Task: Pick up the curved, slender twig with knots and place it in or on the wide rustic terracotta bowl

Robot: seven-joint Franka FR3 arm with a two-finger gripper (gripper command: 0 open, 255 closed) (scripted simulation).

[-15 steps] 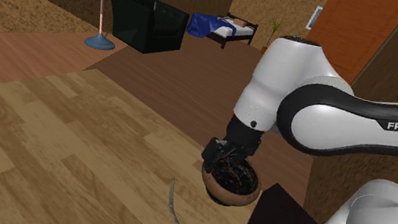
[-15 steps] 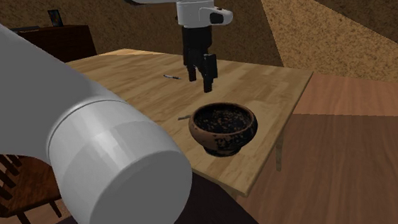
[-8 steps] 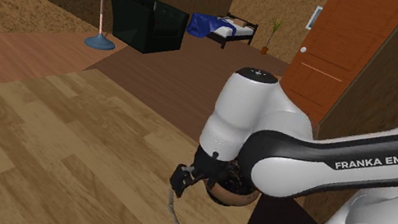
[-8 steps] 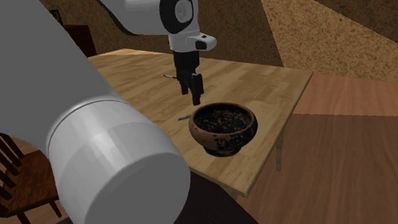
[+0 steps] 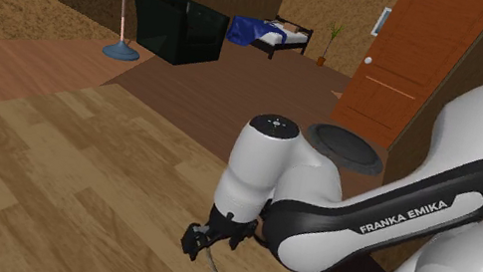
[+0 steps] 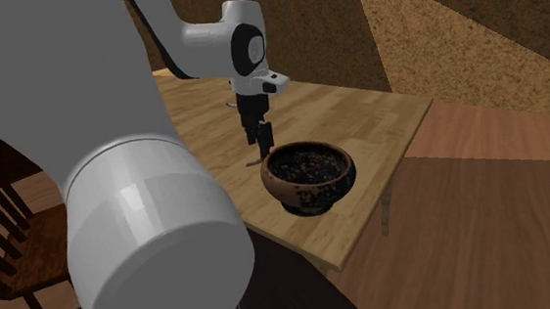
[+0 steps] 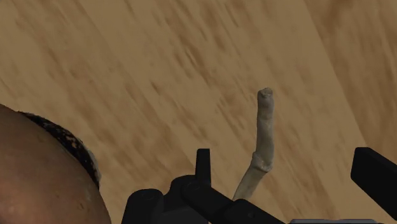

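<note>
The two black fingers [image 7: 203, 167] stand spread apart, and the twig [image 7: 263, 137] lies on the worktop [image 7: 146, 76] in the gap between them, touching neither. It sits nearer one finger than the other, with bare wood showing on both sides of it. Its long axis runs away from the hand, nearer the left finger in the wrist view: the near end slips under the black body of the hand, and the far end points outward to a blunt, knobby tip.

The twig is slender, pale and bone-coloured, with a thickened knot partway along. From that knot it bends gently, so the whole piece forms a shallow curve.

In the shoulder view the fingers [image 5: 200, 242] hang low over the worktop [image 5: 73, 162], and a short stretch of the twig [image 5: 213, 265] shows just past them, slanting toward that view's lower right. In the second exterior view the fingers [image 6: 261, 136] point straight down just above the twig [image 6: 254, 163], which lies flat just beside the bowl [image 6: 310, 193], on its left in that view.

The bowl is wide and round, reddish-brown like terracotta, with a dark speckled inside; in the wrist view its curved wall [image 7: 38, 184] bulges beside the hand. The worktop is light wood with streaky grain.
</note>
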